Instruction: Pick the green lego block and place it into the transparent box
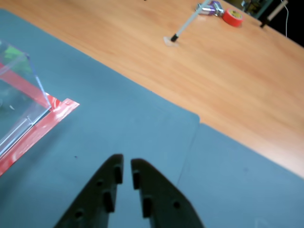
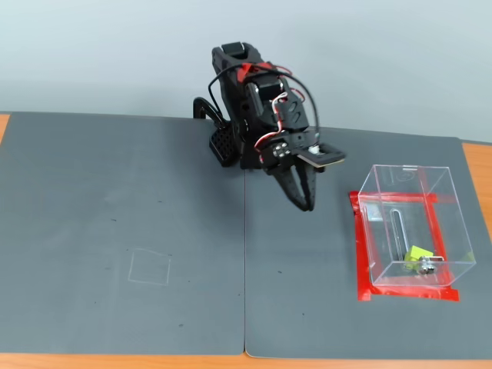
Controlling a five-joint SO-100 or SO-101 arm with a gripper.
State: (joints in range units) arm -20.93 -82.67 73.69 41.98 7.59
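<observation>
The black two-finger pincer point(image 1: 127, 164) hangs over the dark grey mat point(image 1: 133, 142) with nothing between its fingers. In the wrist view the two tips sit almost together, only a thin sliver of mat showing in the gap, so call it closed and empty. In the fixed view the pincer point(image 2: 304, 201) points down and toward the camera, tucked close under the folded black arm point(image 2: 257, 108), clear of the mat and touching nothing.

Moving outward: to the pincer's left in the wrist view, near but apart, is the corner of the clear plastic cube-like box point(image 1: 19, 95) on its red tape outline point(image 1: 52, 116). In the fixed view that same transparent box point(image 2: 411, 227) stands to the right of the pincer, near but not touching.

And there's the prize: the small lime-green plastic lego block point(image 2: 417, 254) lies inside the box, on its floor near the front wall, right by the small metal latch point(image 2: 425, 266). Through the box wall in the wrist view a green blur point(image 1: 14, 53) shows, likely the same brick, though it's too soft to be sure.

So, by my reading, the job is done: block in the box, pincer let go and away. All that seems left is for the arm to settle at rest. Further out, beyond the mat, the wooden table point(image 1: 190, 57) carries an orange tape roll point(image 1: 232, 17), no part of this.
</observation>
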